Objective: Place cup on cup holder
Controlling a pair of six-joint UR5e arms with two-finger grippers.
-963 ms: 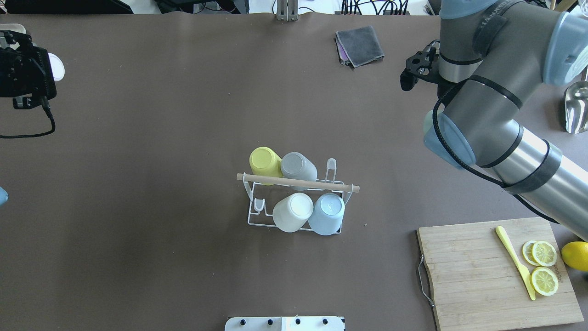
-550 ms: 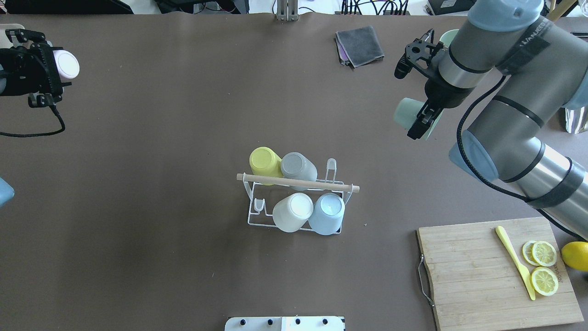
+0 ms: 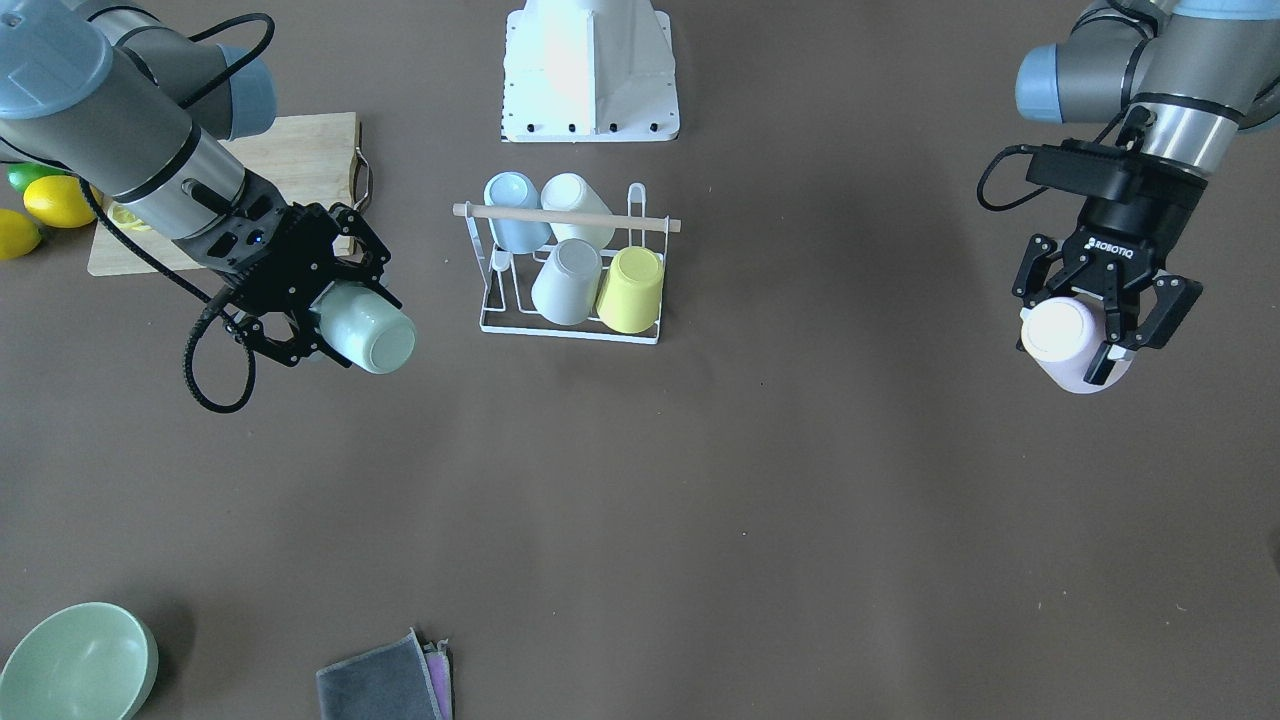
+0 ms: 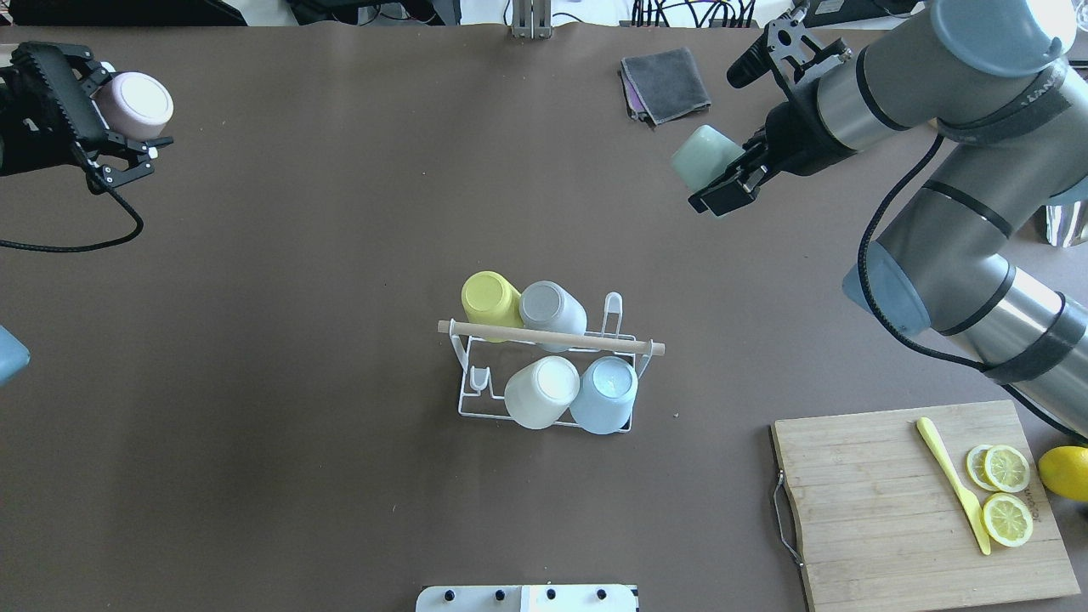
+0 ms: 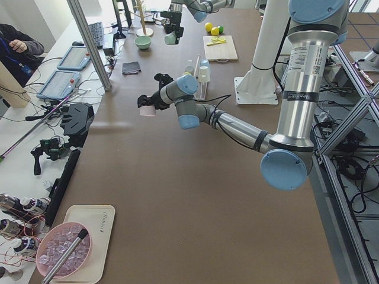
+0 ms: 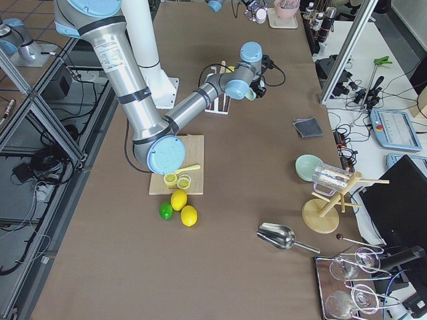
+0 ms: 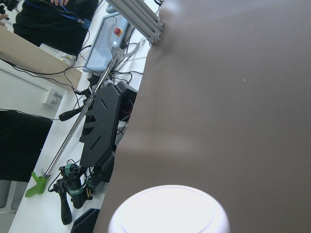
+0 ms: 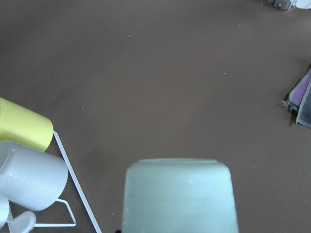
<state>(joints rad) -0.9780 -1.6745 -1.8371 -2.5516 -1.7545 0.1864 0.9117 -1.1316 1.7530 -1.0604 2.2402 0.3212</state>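
Brown worktop (image 4: 255,340), cup holder (image 4: 633,345) in the middle: white wire rack with a wooden rod across the top. Four cups sit upturned on it: yellow (image 4: 489,297), grey (image 4: 552,306), white (image 4: 541,391), light blue (image 4: 605,393). Two prongs are free, far right (image 4: 613,306) and near left (image 4: 480,378).

Right pincer (image 3: 340,318) is clamped on the mint cup (image 4: 705,157), which is held sideways above the worktop, well apart from the rack on the robot's far right. Left pincer (image 3: 1095,335) is clamped on the pink cup (image 3: 1055,330), well apart at the far left edge.

Around it: grey cloth (image 4: 667,83) on the far side, cutting board (image 4: 867,501) with lemon slices (image 4: 1007,493) and a yellow knife (image 4: 952,484) near right, lemon (image 4: 1067,472) beside the board. Green bowl (image 3: 75,660) at the far right corner.
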